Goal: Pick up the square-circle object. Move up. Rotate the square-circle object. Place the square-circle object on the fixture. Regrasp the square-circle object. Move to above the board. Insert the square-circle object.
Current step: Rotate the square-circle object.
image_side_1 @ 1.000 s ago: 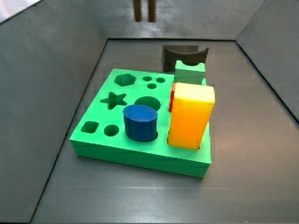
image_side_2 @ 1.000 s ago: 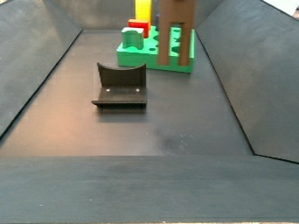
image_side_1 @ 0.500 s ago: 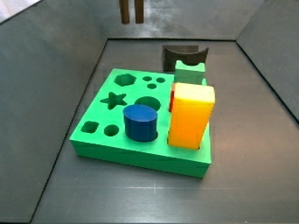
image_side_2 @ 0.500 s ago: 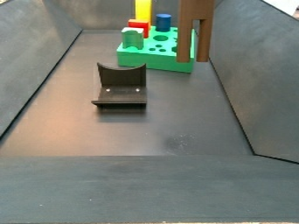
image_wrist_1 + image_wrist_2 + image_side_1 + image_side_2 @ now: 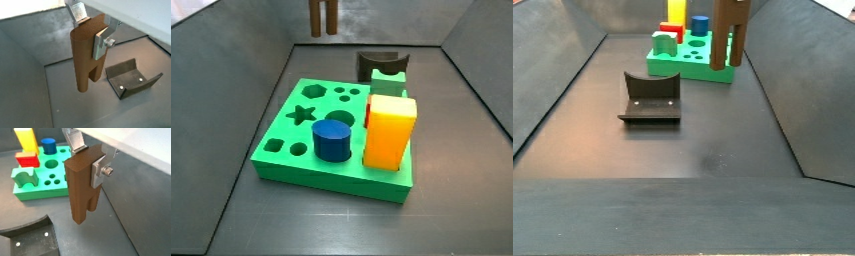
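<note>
Both wrist views show the claw clamped on the square-circle object, hung upright in the air. A tilted peg could be jammed at the fixture. The board is occupied, apparently, by a blue cylinder at 6 o'clock.

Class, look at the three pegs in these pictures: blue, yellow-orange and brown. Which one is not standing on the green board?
The brown square-circle object: it hangs upright in the air, clamped in the hand, while the blue cylinder and yellow-orange block stand on the board.
</note>
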Tool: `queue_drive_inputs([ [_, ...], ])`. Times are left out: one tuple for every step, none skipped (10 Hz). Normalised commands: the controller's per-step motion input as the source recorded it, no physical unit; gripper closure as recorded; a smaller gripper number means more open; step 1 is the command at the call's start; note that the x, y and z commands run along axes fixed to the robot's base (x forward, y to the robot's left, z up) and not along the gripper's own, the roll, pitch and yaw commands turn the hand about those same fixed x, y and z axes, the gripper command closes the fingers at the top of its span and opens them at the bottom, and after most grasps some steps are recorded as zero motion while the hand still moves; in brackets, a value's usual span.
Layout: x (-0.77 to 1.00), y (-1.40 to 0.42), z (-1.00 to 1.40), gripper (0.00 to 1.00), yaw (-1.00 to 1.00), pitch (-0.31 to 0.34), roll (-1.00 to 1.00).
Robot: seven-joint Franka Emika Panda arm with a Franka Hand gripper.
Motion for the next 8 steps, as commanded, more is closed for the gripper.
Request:
queue_drive_inputs([
  [0.0, 0.01, 0.0, 1.0, 0.1, -0.058, -0.23],
  [-0.09, 0.02, 0.0, 1.0, 1.0, -0.016, -0.05],
  [-0.09, 0.02, 0.0, 1.0, 1.0, -0.013, -0.03],
  [-0.07, 0.0, 0.01, 1.0, 1.0, -0.015, -0.03],
  [-0.04, 0.0, 0.01, 1.0, 1.0, -0.019, -0.03],
  [-0.03, 0.0, 0.01, 1.0, 1.0, -0.021, -0.03],
  [-0.02, 0.0, 0.01, 1.0, 1.0, -0.026, -0.04],
  [-0.02, 0.0, 0.02, 1.0, 1.0, -0.031, -0.05],
])
